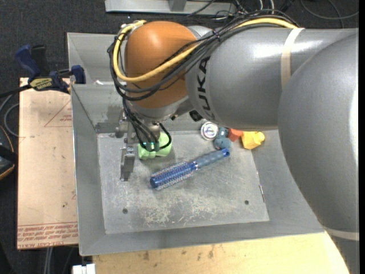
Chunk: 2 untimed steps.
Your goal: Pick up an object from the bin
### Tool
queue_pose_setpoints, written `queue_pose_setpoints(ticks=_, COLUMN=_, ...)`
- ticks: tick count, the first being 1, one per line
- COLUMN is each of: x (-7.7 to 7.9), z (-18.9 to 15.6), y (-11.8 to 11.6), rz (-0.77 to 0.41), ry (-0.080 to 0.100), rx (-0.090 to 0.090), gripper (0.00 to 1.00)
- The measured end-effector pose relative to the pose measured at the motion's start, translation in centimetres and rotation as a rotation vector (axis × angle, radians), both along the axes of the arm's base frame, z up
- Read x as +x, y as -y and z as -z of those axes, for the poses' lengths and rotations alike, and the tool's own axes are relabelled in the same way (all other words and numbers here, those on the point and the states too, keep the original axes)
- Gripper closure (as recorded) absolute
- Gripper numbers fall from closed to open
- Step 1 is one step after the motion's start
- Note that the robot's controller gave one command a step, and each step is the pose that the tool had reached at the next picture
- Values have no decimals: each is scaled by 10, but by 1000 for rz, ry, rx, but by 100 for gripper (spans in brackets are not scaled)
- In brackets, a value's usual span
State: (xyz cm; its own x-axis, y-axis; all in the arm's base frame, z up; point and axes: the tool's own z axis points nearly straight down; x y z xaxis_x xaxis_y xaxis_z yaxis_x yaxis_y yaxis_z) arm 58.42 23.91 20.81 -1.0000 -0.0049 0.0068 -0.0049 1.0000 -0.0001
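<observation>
My gripper (126, 165) hangs low over the left part of the bin floor, under the arm's orange cover. A small light-green thing (156, 148) lies just to its right, partly hidden by the wrist and its black cables. I cannot tell whether the gripper touches it. A blue brush (187, 169) with a bristled head and a translucent handle lies slanted across the middle of the floor, right of and below the gripper.
Near the bin's back right lie a small round silver disc (209, 131) and an orange and yellow toy (248, 138). The arm's big grey body covers the bin's right side and back. Scuffed bare floor stretches along the front.
</observation>
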Motion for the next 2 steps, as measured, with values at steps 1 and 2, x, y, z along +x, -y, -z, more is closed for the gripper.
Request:
queue_pose_setpoints(ticks=1, x=45, z=136, y=90, rz=-199, ry=18, rx=7, gripper=0)
queue_pose_setpoints(ticks=2, x=65, z=107, y=129, rz=-48, ry=13, rx=1, gripper=0)
